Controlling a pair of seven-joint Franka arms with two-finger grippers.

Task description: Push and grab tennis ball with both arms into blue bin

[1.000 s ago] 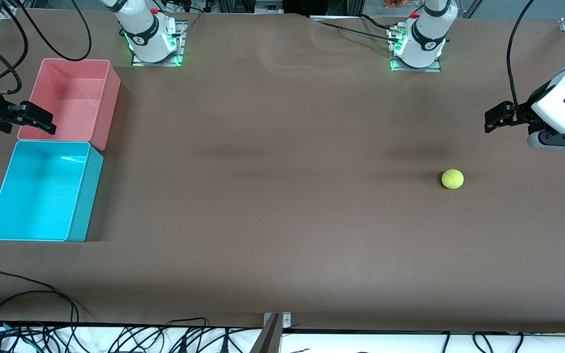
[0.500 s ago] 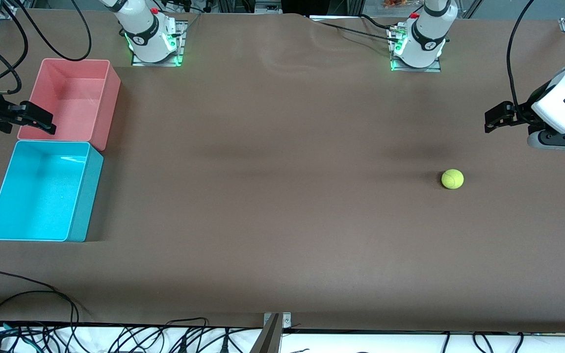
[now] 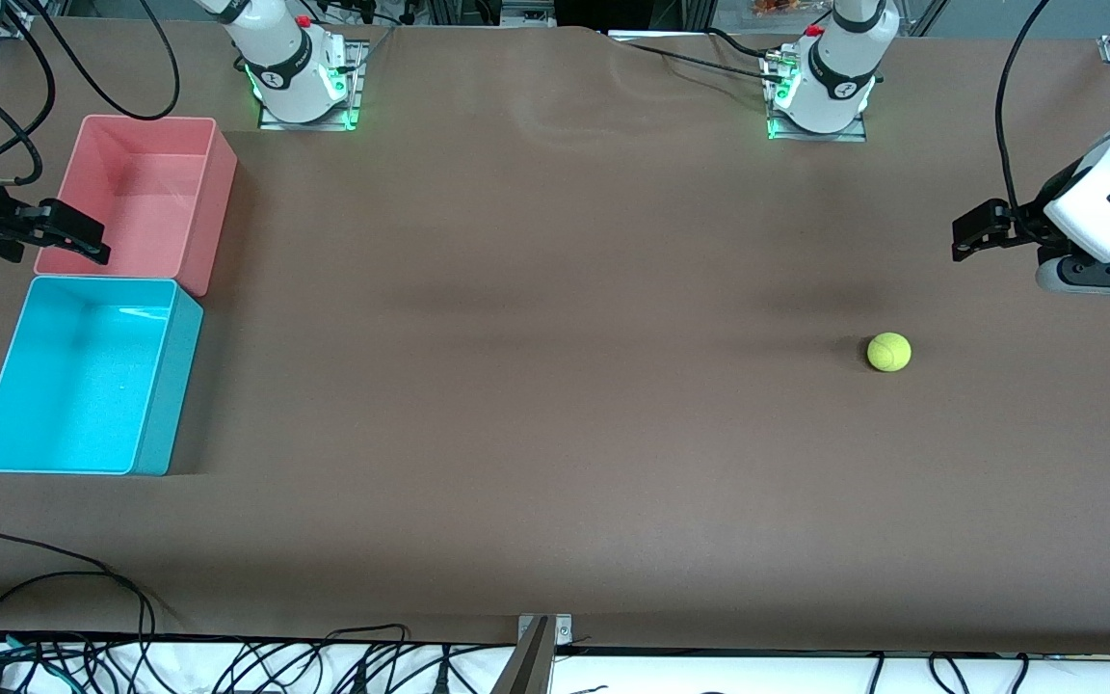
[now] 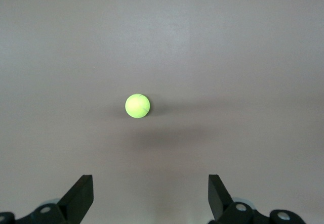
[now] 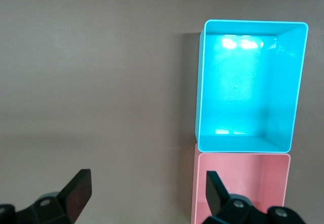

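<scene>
The tennis ball (image 3: 888,352) lies alone on the brown table toward the left arm's end; it also shows in the left wrist view (image 4: 137,105). My left gripper (image 3: 974,231) hangs over bare table at that end, apart from the ball, open and empty (image 4: 150,179). The blue bin (image 3: 170,386) stands empty at the right arm's end and shows in the right wrist view (image 5: 248,82). My right gripper (image 3: 73,236) hangs over the pink bin's outer edge beside the blue bin, open and empty (image 5: 148,176).
A pink bin (image 3: 145,183) of the same shape touches the blue bin's wall on the side toward the arm bases, also seen in the right wrist view (image 5: 238,183). Cables (image 3: 54,578) lie along the table's front edge. Both arm bases stand at the back edge.
</scene>
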